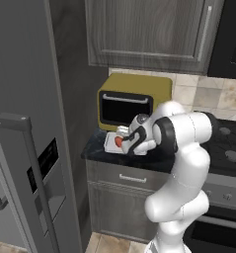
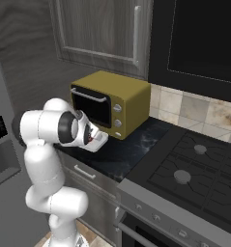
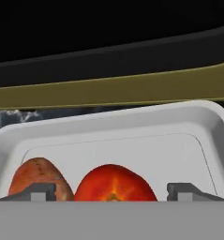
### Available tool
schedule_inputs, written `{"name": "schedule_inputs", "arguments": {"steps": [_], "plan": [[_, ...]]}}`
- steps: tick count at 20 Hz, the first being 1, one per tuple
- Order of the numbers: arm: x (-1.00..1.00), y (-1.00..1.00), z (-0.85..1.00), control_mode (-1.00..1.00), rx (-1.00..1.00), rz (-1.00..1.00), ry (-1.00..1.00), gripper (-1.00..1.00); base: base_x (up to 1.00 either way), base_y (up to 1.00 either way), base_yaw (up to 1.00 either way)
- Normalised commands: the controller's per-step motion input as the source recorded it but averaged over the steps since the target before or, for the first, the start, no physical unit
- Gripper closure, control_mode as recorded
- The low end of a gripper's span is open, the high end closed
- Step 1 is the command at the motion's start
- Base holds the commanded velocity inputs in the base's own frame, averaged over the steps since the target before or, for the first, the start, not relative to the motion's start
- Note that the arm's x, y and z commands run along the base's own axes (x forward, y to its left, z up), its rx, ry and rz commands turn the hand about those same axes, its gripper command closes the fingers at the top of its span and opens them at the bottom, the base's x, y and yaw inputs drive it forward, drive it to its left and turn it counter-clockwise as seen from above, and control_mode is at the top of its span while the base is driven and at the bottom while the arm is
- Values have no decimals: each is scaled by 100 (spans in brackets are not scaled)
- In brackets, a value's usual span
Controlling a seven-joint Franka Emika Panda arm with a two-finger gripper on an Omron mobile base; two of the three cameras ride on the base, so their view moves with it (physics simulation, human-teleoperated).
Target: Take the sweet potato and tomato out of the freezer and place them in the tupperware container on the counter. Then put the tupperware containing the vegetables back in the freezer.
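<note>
Mustard-yellow microwave (image 3: 132,89) stands just behind the tupperware container (image 3: 132,126); the gripper (image 3: 114,192) hangs released over the tomato (image 3: 114,183).

Between the spread jaws of the gripper (image 3: 112,193) sits the tomato (image 3: 114,183), taking up most of the gap, with a little free room toward the right finger. The sweet potato (image 3: 37,177) lies just at the left finger, touching the tomato. Ahead of the jaws the tupperware (image 3: 132,140) floor is bare up to its far wall. Just beyond that wall stands the microwave (image 3: 113,89), closing off the way forward.
</note>
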Motion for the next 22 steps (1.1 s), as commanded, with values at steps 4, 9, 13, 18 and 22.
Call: {"name": "schedule_inputs", "arguments": {"steps": [4,9,13,18,22], "plan": [[-12,0,76,-100,0,0,-2,-100,0,0,0],[-13,-8,67,-100,3,0,0,-100,0,0,0],[-26,-35,12,-100,2,-2,4,-100,0,0,0],[-17,-56,0,-100,2,-2,7,-100,0,0,0],[-14,-34,0,-100,1,-1,8,-100,0,0,0]]}}
